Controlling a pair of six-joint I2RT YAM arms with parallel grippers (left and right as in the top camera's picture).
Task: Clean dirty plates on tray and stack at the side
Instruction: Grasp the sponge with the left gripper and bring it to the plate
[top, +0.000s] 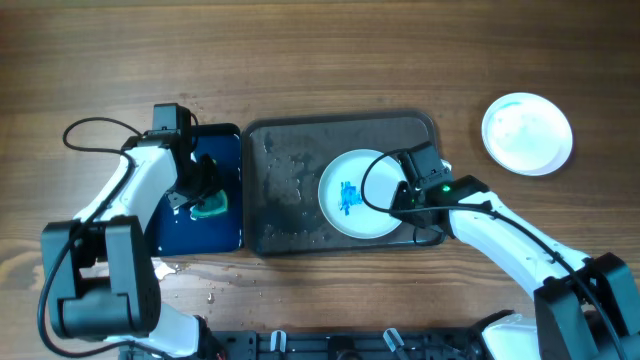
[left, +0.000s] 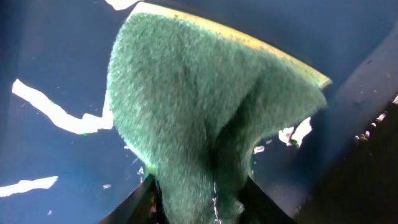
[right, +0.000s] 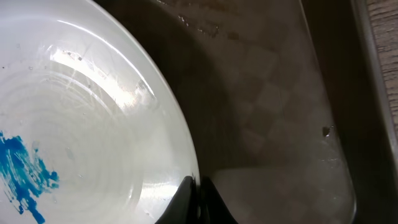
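1. Left end effector (top: 203, 195) is clamped on the green sponge (left: 211, 106) (fibrous scouring face, yellow foam back, folded) over the glossy blue tray (top: 222, 150). Likely wetting it.
2. Grey tray (top: 280, 170), matte with a low rim and droplets, holds the dirty plate (top: 350, 195): glossy white, blue smear.
3. Right end effector (top: 408, 193) pinches that plate's rim, probably steadying it for the scrub.
4. Second plate (top: 527, 132), with a pale blue wash, sits on the wood-grain counter (top: 300, 50), well apart.

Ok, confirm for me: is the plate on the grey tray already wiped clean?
No, in the overhead view the plate on the tray carries a blue paint smear near its middle.
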